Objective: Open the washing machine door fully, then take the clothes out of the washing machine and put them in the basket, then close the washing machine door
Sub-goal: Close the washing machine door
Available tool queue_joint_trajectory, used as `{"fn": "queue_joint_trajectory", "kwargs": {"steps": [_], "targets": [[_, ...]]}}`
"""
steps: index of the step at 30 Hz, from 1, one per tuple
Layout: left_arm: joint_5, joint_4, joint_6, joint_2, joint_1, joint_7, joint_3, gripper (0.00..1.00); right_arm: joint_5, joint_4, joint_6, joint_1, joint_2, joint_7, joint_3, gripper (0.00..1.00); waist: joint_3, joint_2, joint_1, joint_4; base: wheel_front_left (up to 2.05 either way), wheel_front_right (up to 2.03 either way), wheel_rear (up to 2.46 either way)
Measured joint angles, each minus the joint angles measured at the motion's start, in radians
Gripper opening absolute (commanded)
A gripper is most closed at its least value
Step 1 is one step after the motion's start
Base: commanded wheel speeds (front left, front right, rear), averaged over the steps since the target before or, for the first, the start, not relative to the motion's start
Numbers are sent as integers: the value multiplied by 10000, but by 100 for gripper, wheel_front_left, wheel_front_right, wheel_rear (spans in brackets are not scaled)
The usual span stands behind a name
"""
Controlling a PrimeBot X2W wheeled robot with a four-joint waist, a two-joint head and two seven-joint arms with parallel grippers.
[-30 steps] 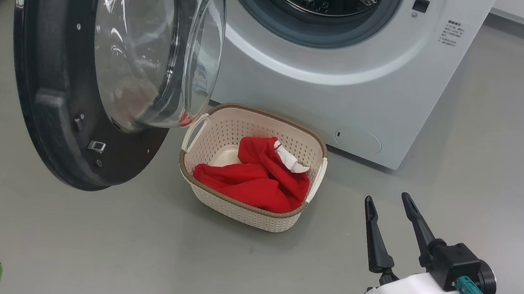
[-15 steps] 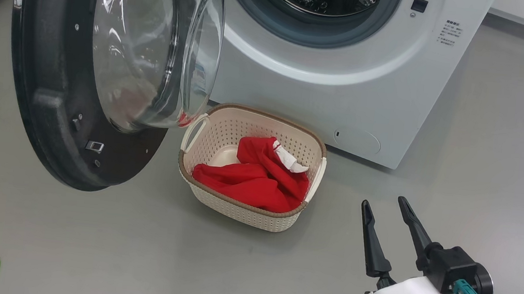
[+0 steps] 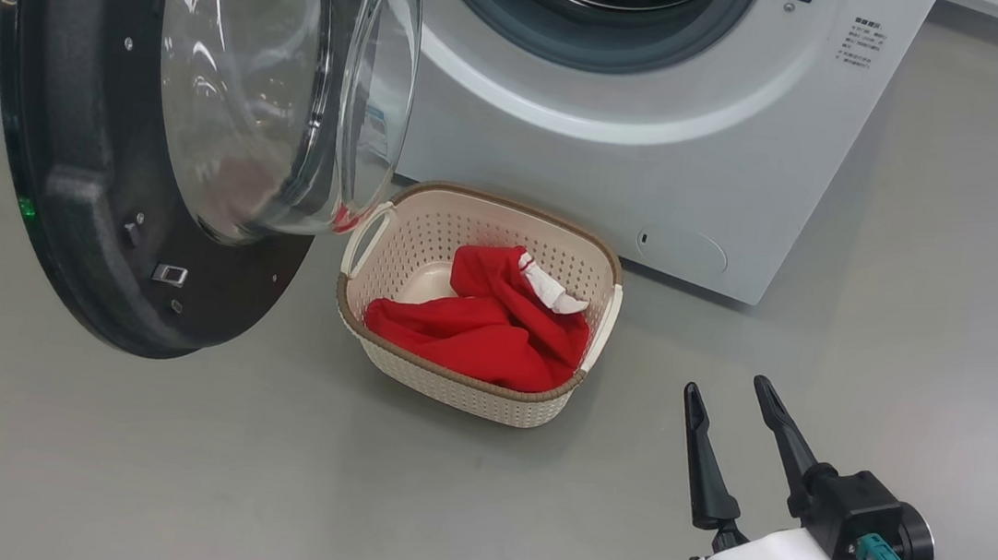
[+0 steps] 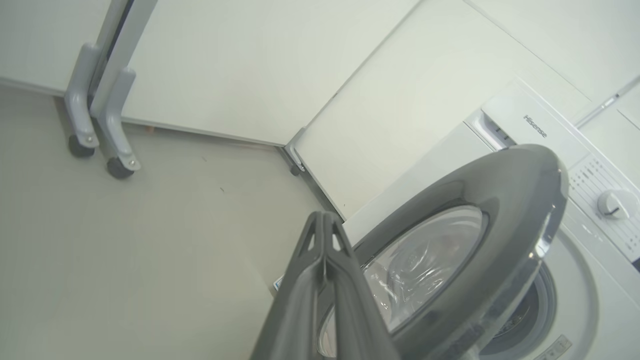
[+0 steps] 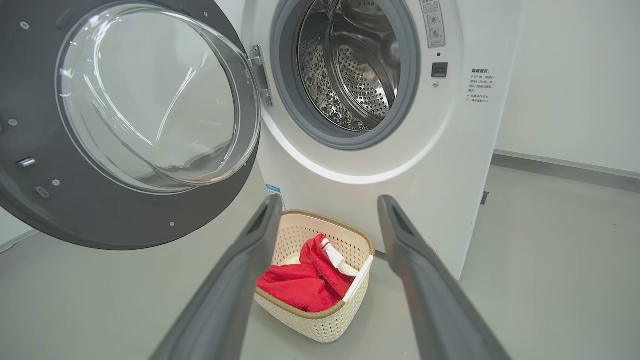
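The washing machine door hangs wide open, and the drum looks empty. Your clothes lie in the basket on the floor, just in front of the washing machine. So I'd call two steps done; only shutting the door remains. Your left claw is pinched tight on nothing, near the door's outer face; your right claw spreads wide, empty.

Head view looks down on the basket; both wrist views face the washing machine door.
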Motion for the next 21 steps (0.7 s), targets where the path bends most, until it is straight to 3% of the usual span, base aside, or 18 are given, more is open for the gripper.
{"fn": "queue_joint_trajectory", "kwargs": {"steps": [2,6,13,21], "targets": [[-1170,380,184,-307,-389,606,732,0,-2,-2,8,-11,10,0,52,100,63,0,0,-31,0,0,0],[-2991,938,1060,-389,-1038,2021,1586,0,-2,-2,10,-57,12,0,67,100,185,0,0,-134,0,0,0],[-4403,1388,2552,-249,-1778,3877,2104,0,-2,4,17,-224,12,0,67,100,349,0,0,-371,0,0,0],[-4938,1641,2623,-111,-1918,5484,1847,0,-2,13,17,-236,13,0,-6,100,359,0,0,-631,0,0,0]]}}
